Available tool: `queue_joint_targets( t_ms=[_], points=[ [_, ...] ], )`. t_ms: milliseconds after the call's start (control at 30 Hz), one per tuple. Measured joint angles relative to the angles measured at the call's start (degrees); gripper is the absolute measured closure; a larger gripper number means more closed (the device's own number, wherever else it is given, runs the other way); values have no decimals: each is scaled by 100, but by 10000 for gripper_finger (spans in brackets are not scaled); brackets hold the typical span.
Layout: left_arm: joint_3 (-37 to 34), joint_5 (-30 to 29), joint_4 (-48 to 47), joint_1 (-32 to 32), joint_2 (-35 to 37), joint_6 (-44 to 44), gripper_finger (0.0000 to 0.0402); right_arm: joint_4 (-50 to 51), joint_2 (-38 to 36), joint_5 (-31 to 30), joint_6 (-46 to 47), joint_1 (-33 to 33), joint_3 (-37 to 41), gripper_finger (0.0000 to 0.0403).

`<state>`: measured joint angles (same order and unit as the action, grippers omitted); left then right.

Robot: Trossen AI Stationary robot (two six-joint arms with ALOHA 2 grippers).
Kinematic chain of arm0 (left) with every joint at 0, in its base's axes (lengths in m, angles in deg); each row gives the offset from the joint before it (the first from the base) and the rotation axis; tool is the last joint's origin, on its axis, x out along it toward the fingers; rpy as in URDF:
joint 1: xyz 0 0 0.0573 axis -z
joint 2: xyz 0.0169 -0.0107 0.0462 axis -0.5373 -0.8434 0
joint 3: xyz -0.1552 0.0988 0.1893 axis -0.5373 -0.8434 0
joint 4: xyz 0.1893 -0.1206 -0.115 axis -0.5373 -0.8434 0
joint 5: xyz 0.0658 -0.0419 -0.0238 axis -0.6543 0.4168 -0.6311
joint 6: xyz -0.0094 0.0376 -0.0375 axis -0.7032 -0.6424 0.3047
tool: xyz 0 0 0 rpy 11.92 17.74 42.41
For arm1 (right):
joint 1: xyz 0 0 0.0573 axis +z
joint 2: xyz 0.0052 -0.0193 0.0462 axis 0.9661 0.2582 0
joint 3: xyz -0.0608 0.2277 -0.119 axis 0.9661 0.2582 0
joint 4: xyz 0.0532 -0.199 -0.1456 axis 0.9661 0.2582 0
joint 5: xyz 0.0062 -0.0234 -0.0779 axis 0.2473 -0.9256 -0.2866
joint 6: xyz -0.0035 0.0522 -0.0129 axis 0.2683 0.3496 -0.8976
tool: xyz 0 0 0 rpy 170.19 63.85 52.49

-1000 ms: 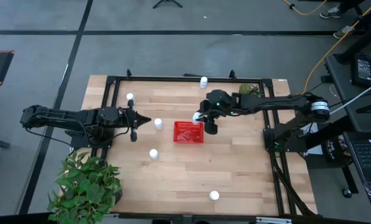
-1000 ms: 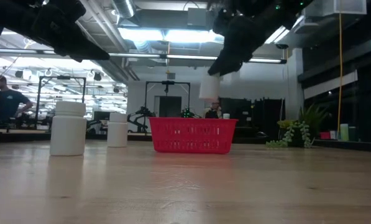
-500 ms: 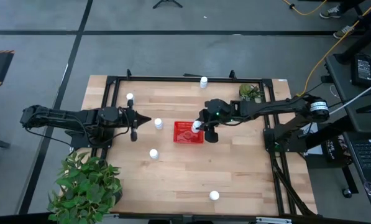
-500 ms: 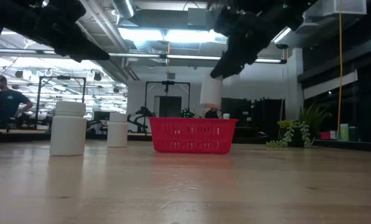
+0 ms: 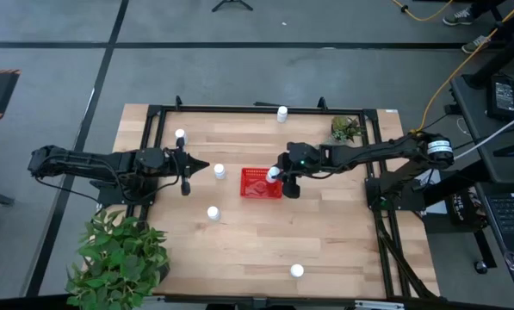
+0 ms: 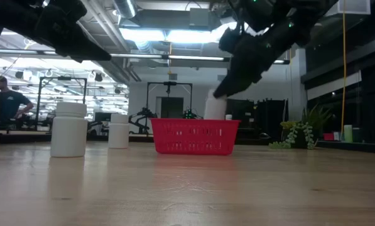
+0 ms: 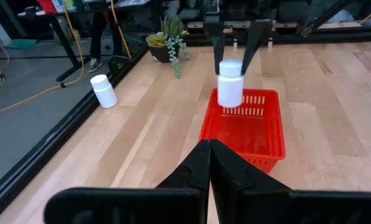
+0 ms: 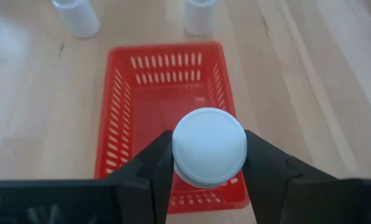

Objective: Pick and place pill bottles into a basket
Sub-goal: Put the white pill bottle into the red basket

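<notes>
The red basket [image 5: 258, 184] sits at the table's middle. My right gripper [image 5: 278, 175] is shut on a white pill bottle [image 7: 230, 86] over the basket's right end [image 8: 173, 186]. In the low view the bottle [image 6: 215, 107] reaches down to the basket's rim [image 6: 195, 121]. My left gripper [image 5: 205, 168] waits shut above the table's left part, pointing at the basket. Several more pill bottles stand upright on the table: [image 5: 219, 171], [image 5: 213, 213], [image 5: 180, 135] among them. My right gripper pinches the bottle's round cap [image 8: 209, 146] between its two fingers [image 8: 155, 163], one on each side. The fingers slant down from the table's right side. The bottle hangs upright below them, its lower end [image 7: 230, 102] about level with the basket's rim, clear of the table.
Other bottles stand at the far edge [image 5: 281, 113] and near the near edge [image 5: 296, 270]. A small potted plant [image 5: 347, 127] sits at the far right. A large leafy plant [image 5: 119, 254] stands at the near left corner. A black frame rail [image 5: 239, 108] borders the table.
My right gripper has gone down toward the basket and a little toward the near edge, carrying the bottle upright. The bottle, which hung well above the rim, now reaches down to it.
</notes>
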<state>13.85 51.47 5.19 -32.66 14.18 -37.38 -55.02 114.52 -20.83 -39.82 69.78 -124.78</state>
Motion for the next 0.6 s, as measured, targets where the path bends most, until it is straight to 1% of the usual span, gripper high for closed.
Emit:
queue_joint_targets(
  t_ms=[300, 500, 600],
  points=[
    [0, 0, 30, 0, -2, 0, 394, -248, 527, -1, 0, -13, 9, 250],
    [0, -1, 31, 1, 0, 0, 393, -231, 653, -15, 9, -13, 7, 250],
    [0, 0, 31, 2, 0, 0, 395, -238, 650, -178, 0, -13, 7, 250]
  ],
)
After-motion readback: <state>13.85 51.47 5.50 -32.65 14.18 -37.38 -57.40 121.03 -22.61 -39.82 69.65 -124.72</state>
